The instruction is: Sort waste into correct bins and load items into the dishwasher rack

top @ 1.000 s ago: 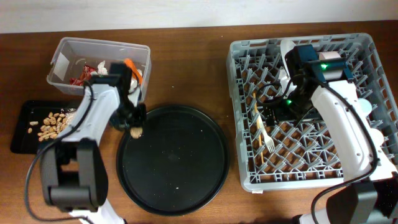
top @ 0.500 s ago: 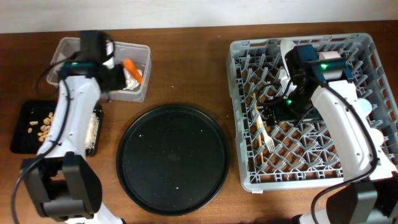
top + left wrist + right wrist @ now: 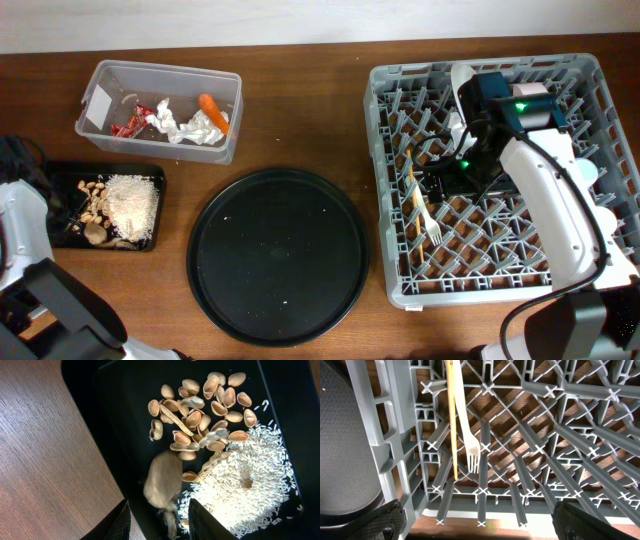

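The shallow black tray [image 3: 45, 172] holds tan peanuts [image 3: 200, 405], white rice [image 3: 245, 480] and the brown lump [image 3: 162, 480]. My left gripper [image 3: 160, 527] is open and empty just over the lump, at the tray's left side [image 3: 62, 212]. The clear tub [image 3: 100, 80] holds tissues [image 3: 190, 128], the red wrapper [image 3: 130, 125] and the carrot piece [image 3: 212, 108]. My right gripper [image 3: 485, 525] is wide open and empty over the grey rack [image 3: 390, 180]. The white fork [image 3: 470, 440] and the wooden stick [image 3: 453, 420] lie on the rack's floor. A white plate [image 3: 461, 78] stands at the rack's back.
The large round black tray [image 3: 278, 258] lies between the bins and the rack, with only a few specks on it. My right arm [image 3: 545, 190] covers the rack's right half. Brown table wood shows left of the black tray [image 3: 45, 450].
My left arm has swung from the round tray, past the clear tub, to the shallow black tray. The brown lump has gone from the round tray into the black tray. The right arm has not moved.
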Motion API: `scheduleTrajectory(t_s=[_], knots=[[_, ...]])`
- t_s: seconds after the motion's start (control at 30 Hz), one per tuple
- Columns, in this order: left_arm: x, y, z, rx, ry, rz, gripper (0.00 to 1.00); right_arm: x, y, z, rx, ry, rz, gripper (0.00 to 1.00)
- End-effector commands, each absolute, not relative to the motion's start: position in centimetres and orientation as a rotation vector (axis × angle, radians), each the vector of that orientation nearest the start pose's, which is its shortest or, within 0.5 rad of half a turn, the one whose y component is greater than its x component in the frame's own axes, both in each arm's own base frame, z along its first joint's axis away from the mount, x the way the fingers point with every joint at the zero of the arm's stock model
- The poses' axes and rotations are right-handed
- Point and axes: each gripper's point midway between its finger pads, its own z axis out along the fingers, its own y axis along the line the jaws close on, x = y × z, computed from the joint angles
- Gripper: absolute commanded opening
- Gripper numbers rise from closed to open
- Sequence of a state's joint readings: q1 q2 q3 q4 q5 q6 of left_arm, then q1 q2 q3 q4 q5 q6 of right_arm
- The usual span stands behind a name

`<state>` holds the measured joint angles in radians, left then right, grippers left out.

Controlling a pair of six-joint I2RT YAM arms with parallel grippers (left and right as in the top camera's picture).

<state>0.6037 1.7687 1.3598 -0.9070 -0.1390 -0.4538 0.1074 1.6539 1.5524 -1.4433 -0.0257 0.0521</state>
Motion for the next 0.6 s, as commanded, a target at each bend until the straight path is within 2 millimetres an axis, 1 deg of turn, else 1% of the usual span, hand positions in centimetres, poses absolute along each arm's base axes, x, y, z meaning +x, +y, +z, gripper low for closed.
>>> scheduleTrajectory(t_s=[0.0,0.03,0.07,0.1,0.13,0.17,0.2,0.23,0.27,0.3,0.33,0.37,0.4,0.43,0.47,0.5,0.53,0.57], knots=[[30.2,23.9,10.0,-1.48,2.452,0.233,0.38,29.5,3.5,16.6,-0.083,3.117,0.024,0.98],[30.3,23.8,10.0,-1.478,2.454,0.217,0.39,29.5,3.5,16.6,-0.083,3.117,0.024,0.98],[30.7,23.2,9.9,-1.46,2.466,0.158,0.45,29.5,3.5,16.6,-0.082,3.117,0.026,0.98],[32.0,21.4,10.0,-1.385,2.5,0.027,0.56,29.5,4.4,16.6,-0.083,3.115,0.11,0.98],[33.2,19.6,10.4,-1.301,2.53,-0.035,0.6,29.7,5.6,16.7,-0.085,3.103,0.213,0.98],[34.4,17.5,10.9,-1.199,2.563,-0.067,0.62,30.2,7.0,17.0,-0.092,3.071,0.34,0.98],[36.8,12.2,11.9,-0.905,2.647,-0.083,0.66,31.7,9.4,17.9,-0.116,2.972,0.537,0.98],[37.8,8.2,12.2,-0.688,2.706,-0.096,0.69,32.9,9.5,18.3,-0.12,2.919,0.553,0.99],[38.0,4.3,12.0,-0.48,2.772,-0.107,0.74,34.0,8.9,18.7,-0.101,2.877,0.545,0.98],[36.5,0.3,11.5,-0.274,2.877,-0.095,0.84,34.4,7.2,19.0,-0.035,2.868,0.526,0.98],[34.5,-1.0,11.0,-0.217,2.965,-0.062,0.92,34.0,6.0,19.0,0.023,2.89,0.522,0.98],[30.8,-2.5,10.7,-0.17,3.118,-0.064,0.95,32.6,2.9,18.4,0.153,2.96,0.453,0.98],[29.1,-2.7,10.7,-0.161,3.184,-0.053,0.95,31.9,1.6,18.2,0.198,2.985,0.398,0.99],[27.7,-2.7,11.1,-0.154,3.224,-0.045,0.95,30.7,0.0,18.2,0.248,3.015,0.318,0.98],[26.9,-2.7,11.6,-0.131,3.208,-0.048,0.95,29.6,-0.5,18.6,0.247,3.005,0.267,0.98],[26.0,-2.6,12.4,-0.119,3.149,-0.06,0.95,28.6,-0.6,18.9,0.236,2.964,0.236,0.98],[25.4,-2.6,13.2,-0.113,3.065,-0.074,0.95,28.0,-0.5,19.3,0.22,2.881,0.227,0.99],[24.9,-2.6,14.4,-0.104,2.921,-0.096,0.95,27.0,-0.4,19.6,0.195,2.753,0.211,0.98]])
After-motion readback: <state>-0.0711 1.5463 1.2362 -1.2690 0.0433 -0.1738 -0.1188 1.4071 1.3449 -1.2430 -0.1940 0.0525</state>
